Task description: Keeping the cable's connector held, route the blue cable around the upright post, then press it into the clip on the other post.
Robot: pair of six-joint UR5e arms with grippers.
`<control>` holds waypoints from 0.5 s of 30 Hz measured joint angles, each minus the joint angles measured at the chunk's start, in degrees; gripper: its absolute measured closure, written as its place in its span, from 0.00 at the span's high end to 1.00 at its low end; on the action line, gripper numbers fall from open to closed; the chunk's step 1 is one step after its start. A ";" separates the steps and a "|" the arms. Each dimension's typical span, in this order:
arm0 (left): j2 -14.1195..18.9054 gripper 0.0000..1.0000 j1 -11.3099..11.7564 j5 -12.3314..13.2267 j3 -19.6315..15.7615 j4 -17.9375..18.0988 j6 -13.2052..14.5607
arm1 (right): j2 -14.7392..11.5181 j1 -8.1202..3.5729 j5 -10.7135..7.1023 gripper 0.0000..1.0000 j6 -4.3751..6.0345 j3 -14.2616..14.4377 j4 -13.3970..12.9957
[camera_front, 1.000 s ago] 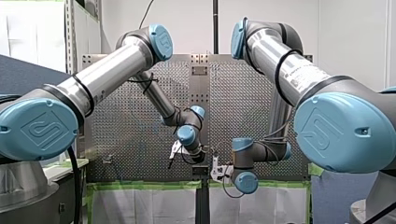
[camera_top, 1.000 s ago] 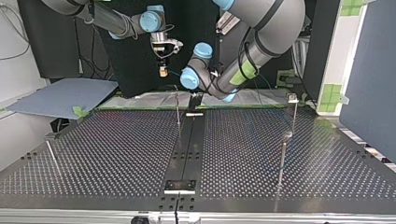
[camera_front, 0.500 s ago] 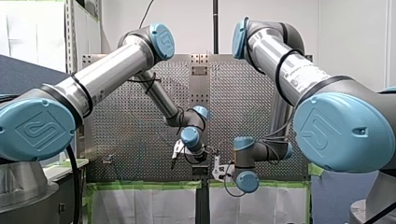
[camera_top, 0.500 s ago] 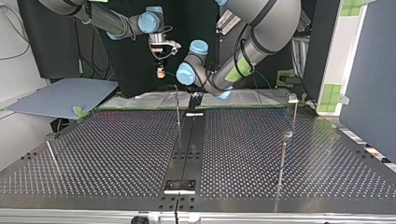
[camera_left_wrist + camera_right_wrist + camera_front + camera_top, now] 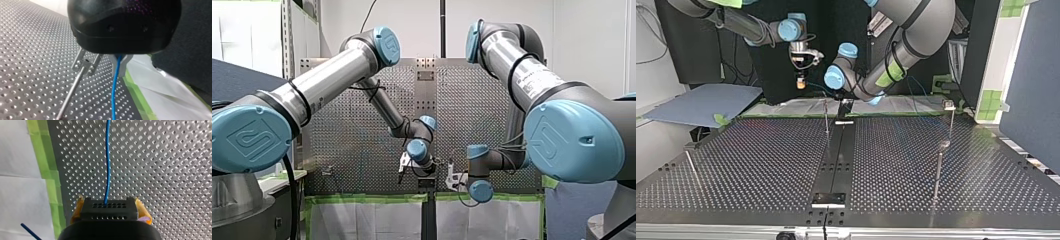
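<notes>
logged my right gripper [image 5: 109,204] clamped on the black connector [image 5: 108,213], yellow pads either side, with the blue cable [image 5: 107,162] leaving it over the perforated table [image 5: 162,170]. found my left gripper [image 5: 120,65] closed on the cable, just beside a post [image 5: 71,96] with a forked head. to route well: hold the connector firm, allow little slack, sweep low around the post without snagging. read only an embossed logo on the joint caps [image 5: 252,137]; arm-tube print too small.
</notes>
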 joint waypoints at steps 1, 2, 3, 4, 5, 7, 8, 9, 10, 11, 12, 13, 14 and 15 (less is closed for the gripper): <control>-0.01 0.00 0.03 -0.01 0.00 0.32 -0.01 | -0.01 -0.22 -0.03 0.00 -0.04 -0.21 0.14; -0.01 0.00 0.07 -0.03 0.00 0.74 -0.12 | -0.01 -0.44 -0.06 0.00 -0.07 -0.41 0.26; -0.01 0.00 0.09 -0.04 0.00 1.01 -0.27 | -0.01 -0.72 -0.11 0.00 -0.12 -0.71 0.41; -0.02 0.00 0.12 -0.05 0.00 1.21 -0.41 | -0.01 -0.93 -0.14 0.00 -0.17 -0.96 0.53; -0.02 0.00 0.17 -0.06 0.00 1.43 -0.54 | -0.01 -1.12 -0.17 0.00 -0.21 -1.18 0.68; -0.03 0.00 0.24 -0.06 0.00 1.78 -0.63 | -0.01 -1.59 -0.21 0.00 -0.35 -1.64 0.99; -0.02 0.00 0.29 -0.04 0.00 2.17 -0.72 | -0.01 -1.79 -0.23 0.00 -0.39 -1.79 1.07; -0.03 0.00 0.32 -0.01 0.00 2.52 -0.78 | -0.01 -2.06 -0.30 0.00 -0.46 -1.96 1.12; -0.03 0.00 0.35 0.03 0.00 2.86 -0.83 | -0.01 -2.26 -0.40 0.00 -0.52 -2.06 1.14; -0.07 0.00 0.39 0.12 0.00 3.25 -0.89 | -0.01 -2.44 -0.55 0.00 -0.58 -2.14 1.15; -0.22 0.00 0.41 0.19 0.00 3.43 -0.92 | -0.01 -2.67 -0.78 0.00 -0.65 -2.21 1.14; -0.46 0.00 0.44 0.25 0.00 3.54 -0.91 | -0.01 -2.82 -0.96 0.00 -0.69 -2.25 1.13; -0.89 0.00 0.49 0.30 0.00 3.66 -0.89 | -0.01 -2.97 -1.11 0.00 -0.75 -2.27 1.11; -1.30 0.00 0.53 0.25 0.00 3.73 -0.82 | -0.01 -3.15 -1.28 0.00 -0.85 -2.29 1.10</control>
